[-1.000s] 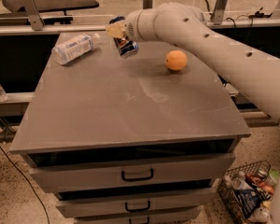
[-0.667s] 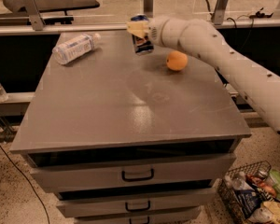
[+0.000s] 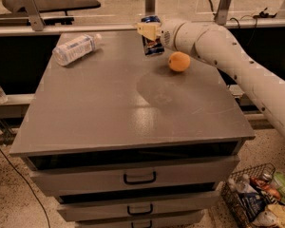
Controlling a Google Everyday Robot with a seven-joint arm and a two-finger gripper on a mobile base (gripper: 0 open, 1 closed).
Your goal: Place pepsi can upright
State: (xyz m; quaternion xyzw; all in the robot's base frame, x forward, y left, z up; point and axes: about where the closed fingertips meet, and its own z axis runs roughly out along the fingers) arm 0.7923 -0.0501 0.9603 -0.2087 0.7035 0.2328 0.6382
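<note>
The pepsi can (image 3: 154, 48) is sitting clamped in my jaws near the far edge of the bench (image 3: 109, 108), roughly upright. I cannot tell whether its base is touching the surface. I am judging that this step needs the can squared to vertical and lowered until its bottom rim is resting flat. Then I should be loosening gently and drawing straight back. The orange fruit (image 3: 179, 61) is lying just beside it, so I am allowing for that.

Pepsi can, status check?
Gripper at far edge of table, shut on pepsi can. Can roughly upright, not released. Orange close beside it, not touching.
</note>
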